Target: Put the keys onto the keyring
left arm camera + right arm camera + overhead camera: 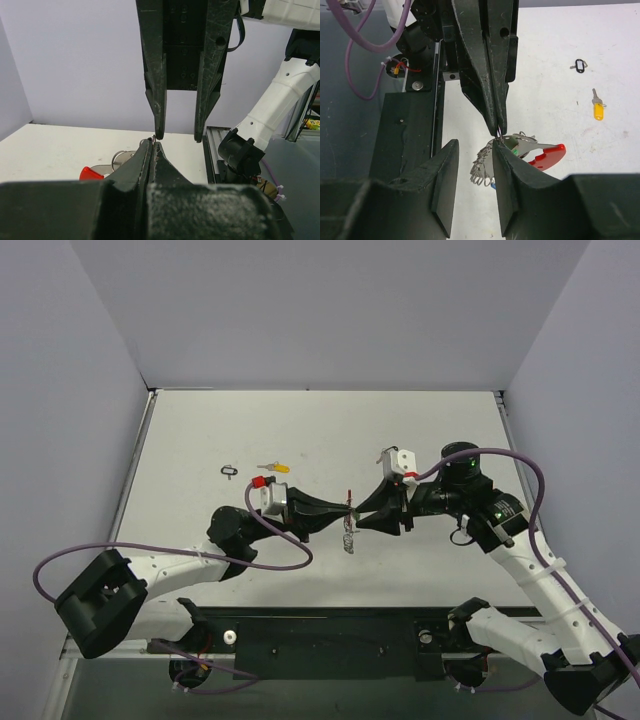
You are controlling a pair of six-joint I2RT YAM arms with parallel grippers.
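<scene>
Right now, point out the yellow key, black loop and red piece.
yellow key [598, 112]: right wrist view, yellow head.
black loop [576, 65]: right wrist view, left rim.
red piece [549, 154]: right wrist view, broad end.

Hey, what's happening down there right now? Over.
Left gripper shut on keyring. Right gripper open, right at it. Yellow key loose on table. Nothing blocking.

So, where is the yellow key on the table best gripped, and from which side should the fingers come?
Grip the yellow key by its plastic head, coming straight down from above with the fingers across the head's narrow width. The key lies flat on the table, so its thin silver blade offers little to pinch, while the head is probably thicker and wider.
</scene>
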